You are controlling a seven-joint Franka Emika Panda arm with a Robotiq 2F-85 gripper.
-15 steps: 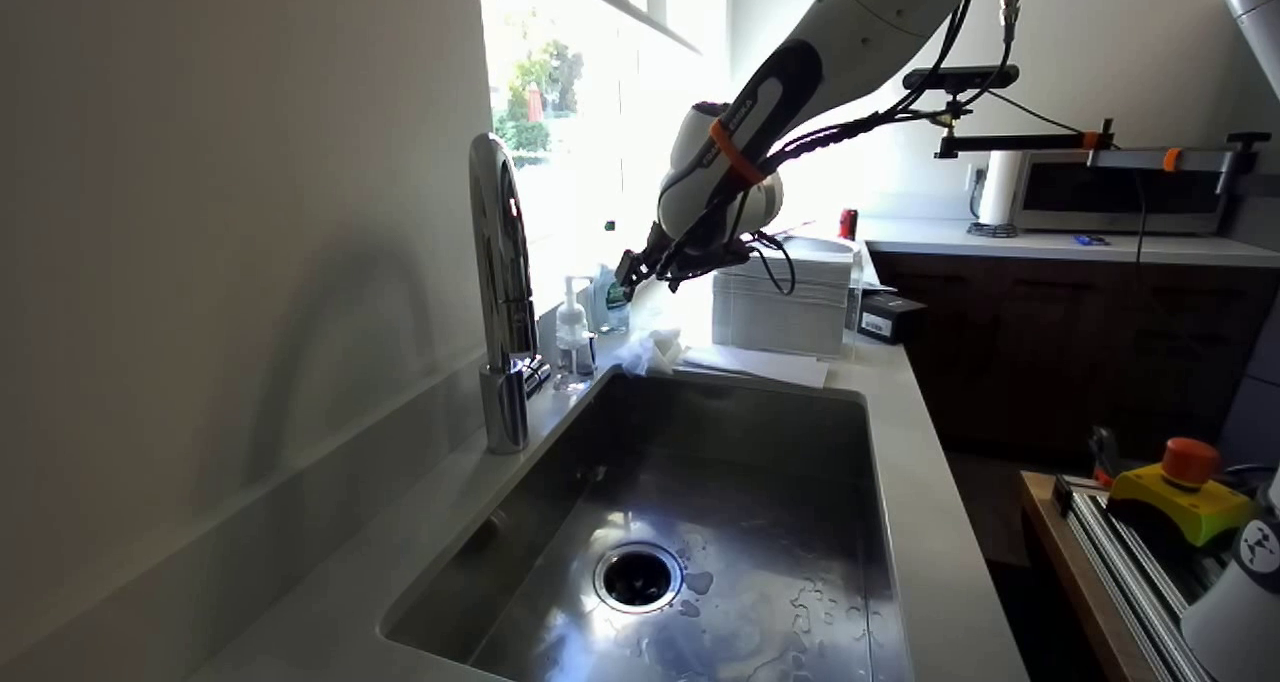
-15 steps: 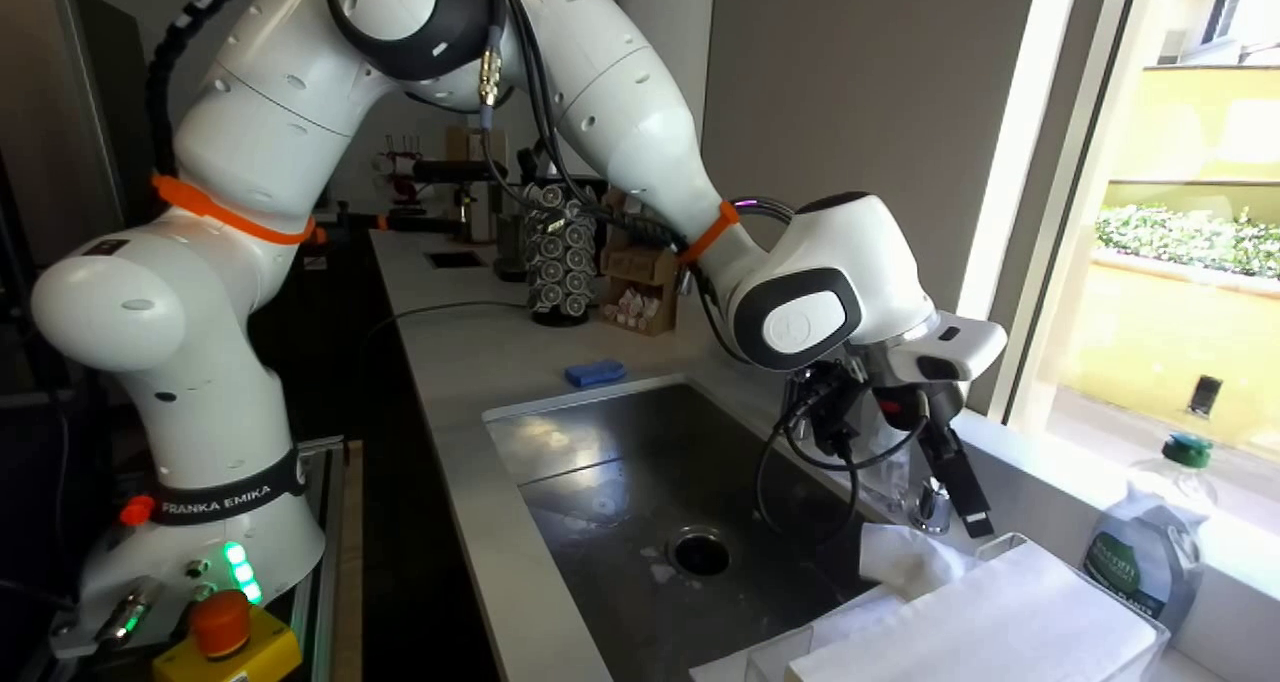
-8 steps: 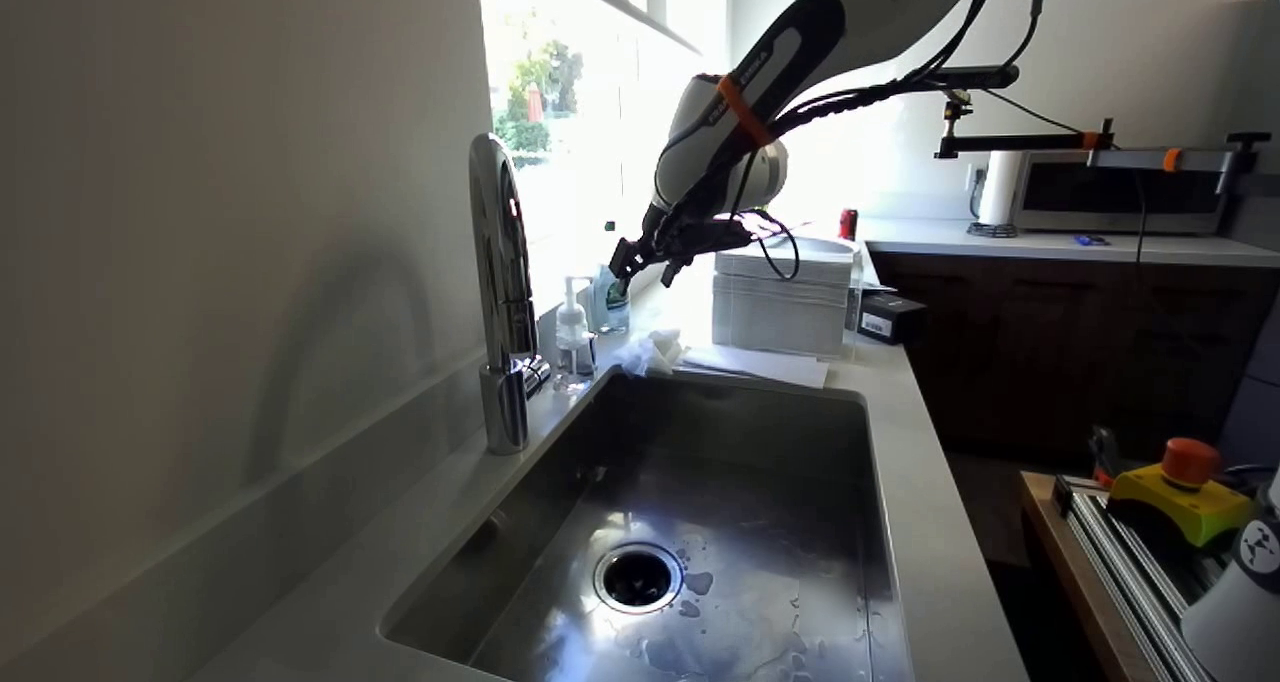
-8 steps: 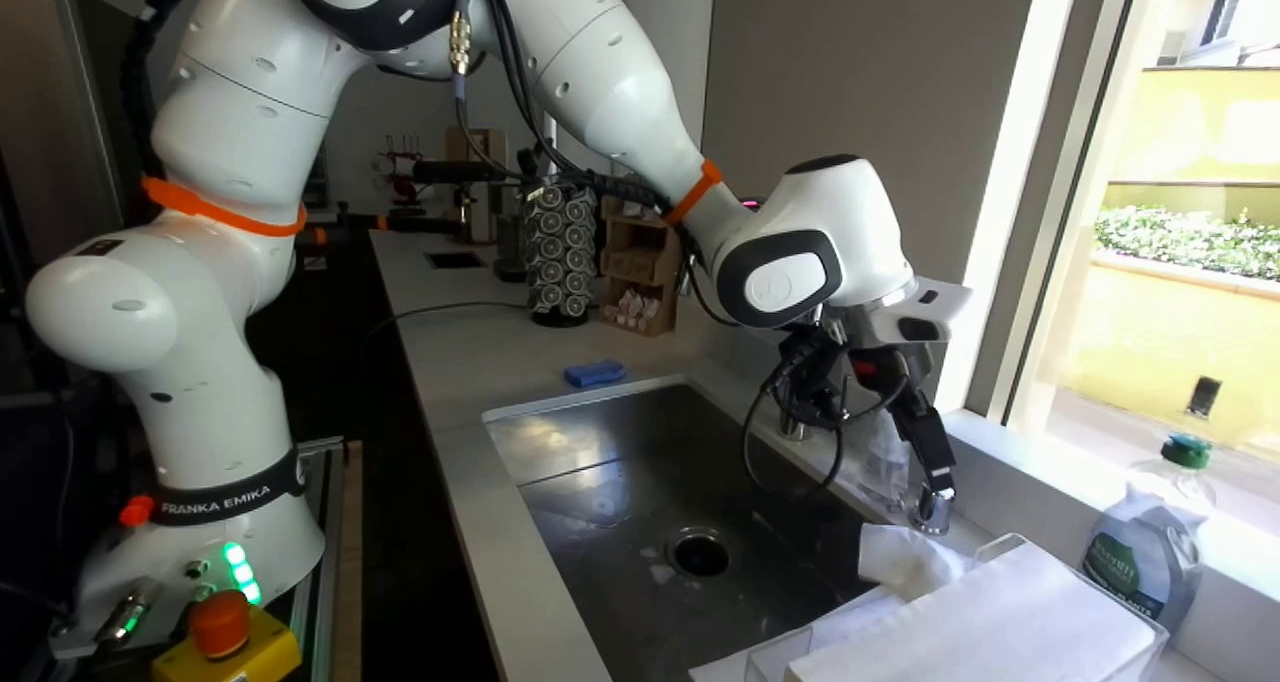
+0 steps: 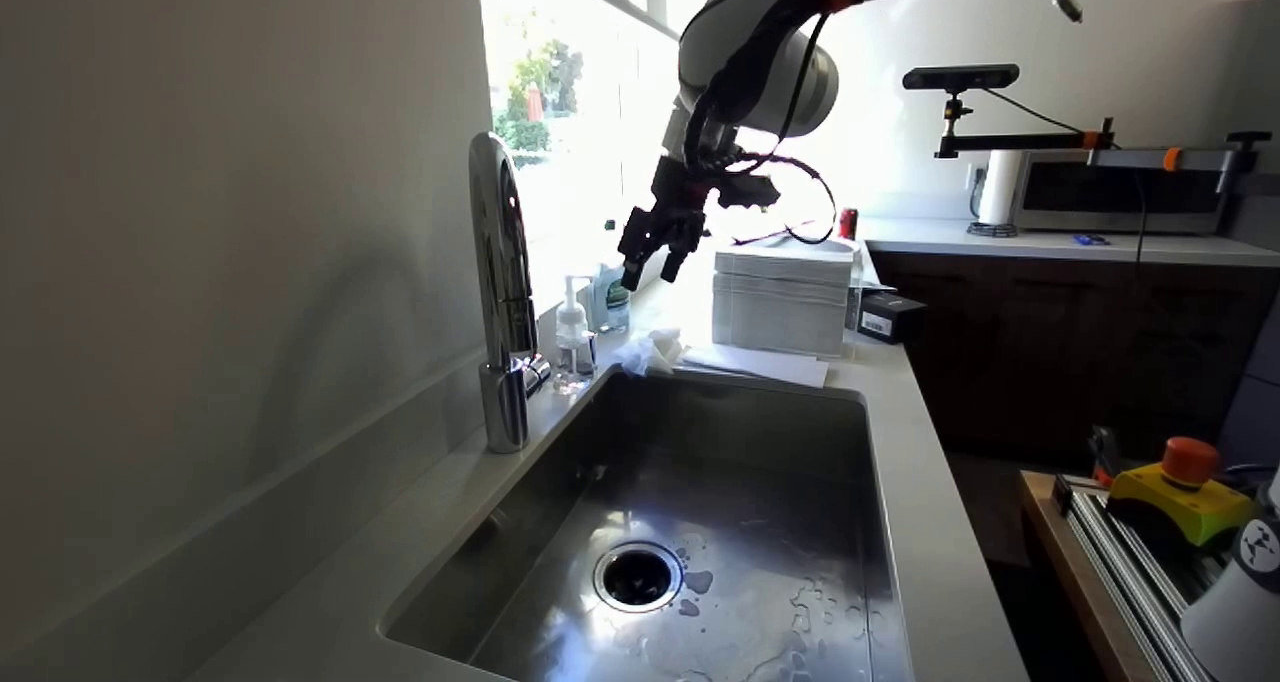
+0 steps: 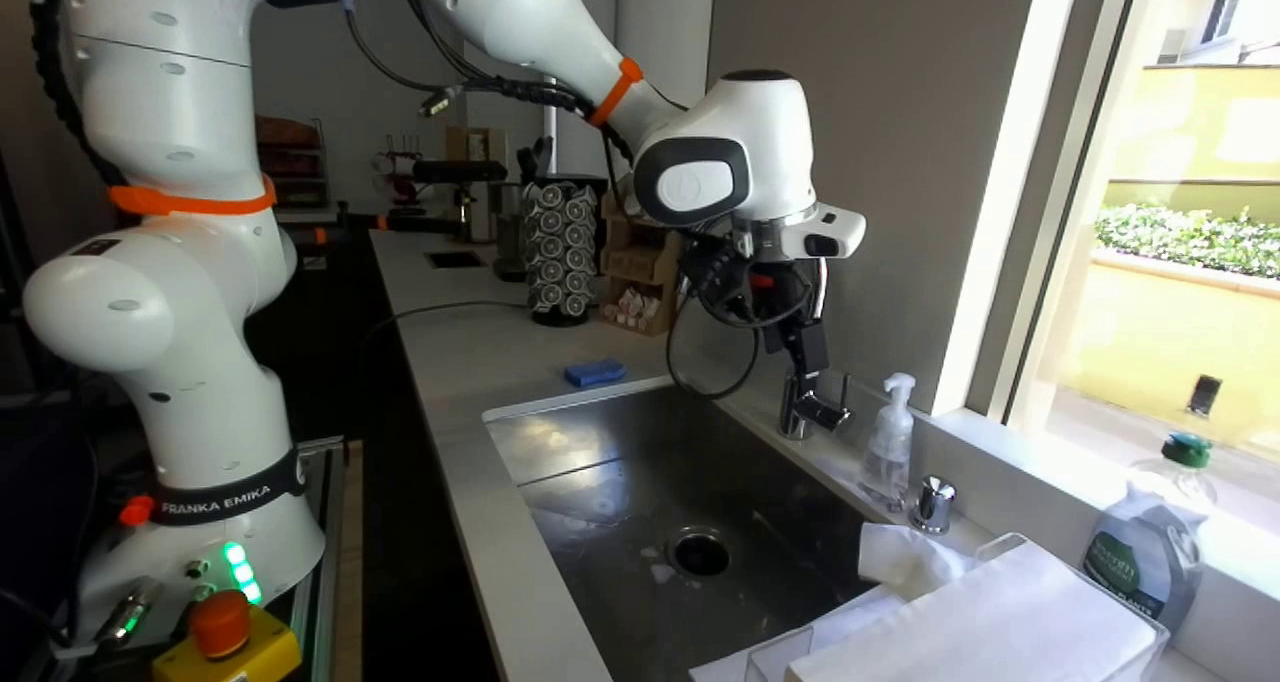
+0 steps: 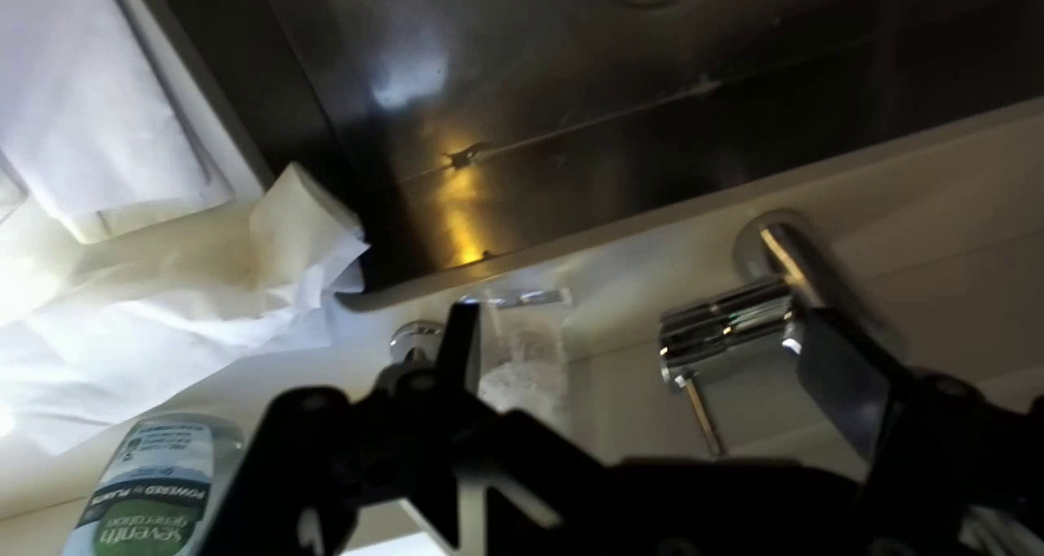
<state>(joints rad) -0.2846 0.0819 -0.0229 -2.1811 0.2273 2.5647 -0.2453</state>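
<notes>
My gripper (image 7: 644,315) is open, its two dark fingers wide apart in the wrist view with nothing held. In that view the chrome faucet (image 7: 726,328) and its thin lever show between the fingers, farther below. A clear soap dispenser (image 7: 522,360) lies beside the left finger, partly hidden by it. In an exterior view the gripper (image 6: 810,362) hangs in front of the faucet base (image 6: 793,412), left of the pump dispenser (image 6: 888,447) and a chrome knob (image 6: 933,505). Fingers of the gripper (image 5: 652,276) point down in the air in an exterior view, touching nothing visible.
The steel sink (image 5: 875,492) lies in the counter. Crumpled white paper (image 5: 652,350) and a stack of white towels (image 5: 780,307) stand beyond it. A green-capped soap bottle (image 6: 1140,552) is by the window; a blue sponge (image 6: 595,372) lies at the sink's far end.
The arm has risen and swung back from the towel stack and chrome knob toward the faucet. The gripper has turned from slanting to pointing more steeply down. Objects on the counter have stayed put.
</notes>
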